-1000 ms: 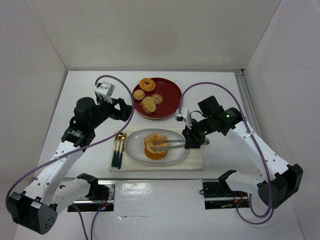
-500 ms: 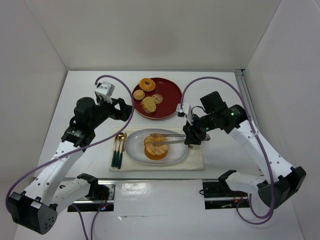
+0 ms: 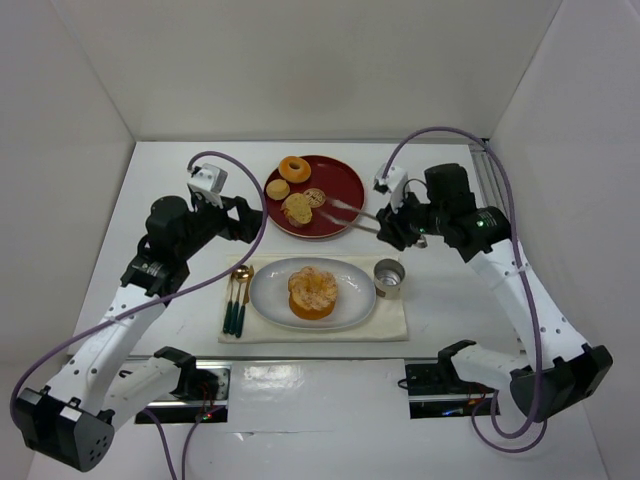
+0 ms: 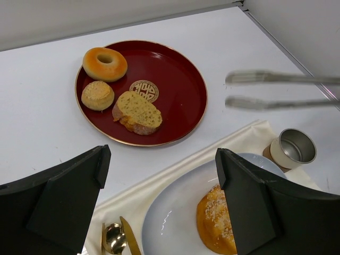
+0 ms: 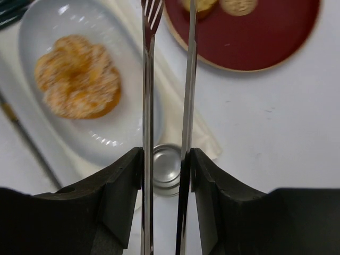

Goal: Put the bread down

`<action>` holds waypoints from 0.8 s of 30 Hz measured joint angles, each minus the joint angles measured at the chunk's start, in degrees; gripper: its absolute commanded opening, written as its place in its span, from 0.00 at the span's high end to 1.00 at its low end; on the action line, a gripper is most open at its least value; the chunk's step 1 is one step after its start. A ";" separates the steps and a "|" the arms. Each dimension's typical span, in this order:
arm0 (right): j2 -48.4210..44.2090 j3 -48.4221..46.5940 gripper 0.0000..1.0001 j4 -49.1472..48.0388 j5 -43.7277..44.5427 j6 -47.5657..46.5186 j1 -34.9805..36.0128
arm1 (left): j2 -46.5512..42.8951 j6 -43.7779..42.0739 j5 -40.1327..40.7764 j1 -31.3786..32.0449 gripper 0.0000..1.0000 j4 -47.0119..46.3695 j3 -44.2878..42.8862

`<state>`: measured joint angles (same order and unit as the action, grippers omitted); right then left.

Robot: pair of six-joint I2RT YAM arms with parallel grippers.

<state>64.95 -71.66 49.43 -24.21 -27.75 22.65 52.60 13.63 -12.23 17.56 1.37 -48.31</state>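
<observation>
The bread [image 3: 314, 291], round and orange-golden with a lobed glazed top, sits on the pale oval plate [image 3: 268, 300]. It also shows in the left wrist view [image 4: 215, 223] and the right wrist view [image 5: 78, 77]. My right gripper [image 3: 397, 228] is shut on metal tongs [image 3: 345, 210], whose empty, slightly parted tips reach over the right edge of the red plate [image 3: 340, 185]. In the right wrist view my right gripper [image 5: 164, 159] clamps the tongs [image 5: 167, 79] between both pads. My left gripper [image 3: 245, 218] is open and empty, held above the table left of the red plate.
The red plate [image 4: 180, 90] holds a ring donut [image 4: 104, 64], a tan bun [image 4: 97, 94] and a bread slice [image 4: 137, 111]. A small metal cup [image 3: 389, 277] stands right of the oval plate on the cream napkin [image 3: 390, 322]. A gold spoon and knife [image 3: 238, 295] lie at its left.
The tongs have let go of the bread, which stays on the oval plate. My right gripper lifted and swung the tongs back toward the red plate. The left arm has not moved.
</observation>
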 measured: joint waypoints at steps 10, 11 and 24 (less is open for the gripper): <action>2.93 6.99 0.52 -20.13 6.08 5.44 -17.00 | -0.26 -0.02 0.00 0.00 0.00 -0.04 0.02; 4.24 7.91 0.52 -22.05 6.34 6.08 -18.93 | -0.33 -0.02 0.00 0.00 0.00 -0.09 0.13; 22.95 13.64 0.52 -35.93 11.61 12.76 -30.38 | -0.70 -0.02 -0.02 0.00 0.00 -0.04 0.85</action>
<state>87.90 -58.02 13.50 -12.60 -14.98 -7.73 51.90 13.61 -12.25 17.56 1.32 -47.46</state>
